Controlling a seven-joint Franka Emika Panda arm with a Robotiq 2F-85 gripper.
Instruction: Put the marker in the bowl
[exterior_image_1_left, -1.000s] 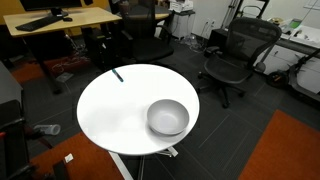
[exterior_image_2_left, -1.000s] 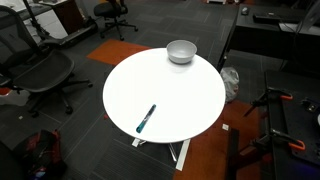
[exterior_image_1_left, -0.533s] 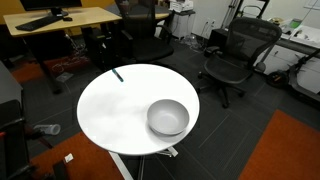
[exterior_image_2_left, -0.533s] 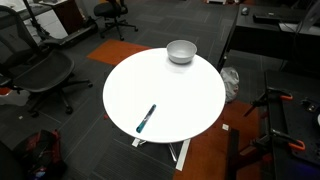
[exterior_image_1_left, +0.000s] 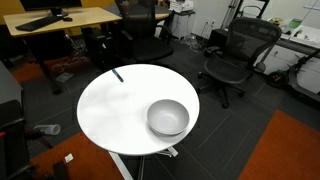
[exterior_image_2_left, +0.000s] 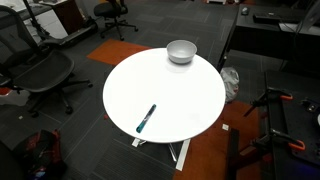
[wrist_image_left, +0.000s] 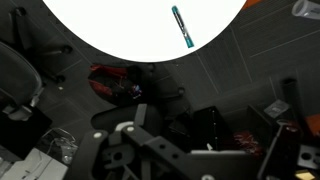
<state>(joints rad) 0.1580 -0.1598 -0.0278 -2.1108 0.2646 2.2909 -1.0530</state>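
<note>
Wrist view: marker (wrist_image_left: 181, 27) lies flat on table (wrist_image_left: 110, 30), near its edge | exterior view: bowl (exterior_image_2_left: 181, 51) upright at table's opposite edge, well apart from marker | gripper (wrist_image_left: 150, 152) dim, clear of table; jaws fully open

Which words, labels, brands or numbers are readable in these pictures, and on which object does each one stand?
No text can be read in any view.
Marker: any print on its barrel is too small and blurred to read.
Bowl: plain, no marking visible.
Table: plain white, no text visible.
</note>
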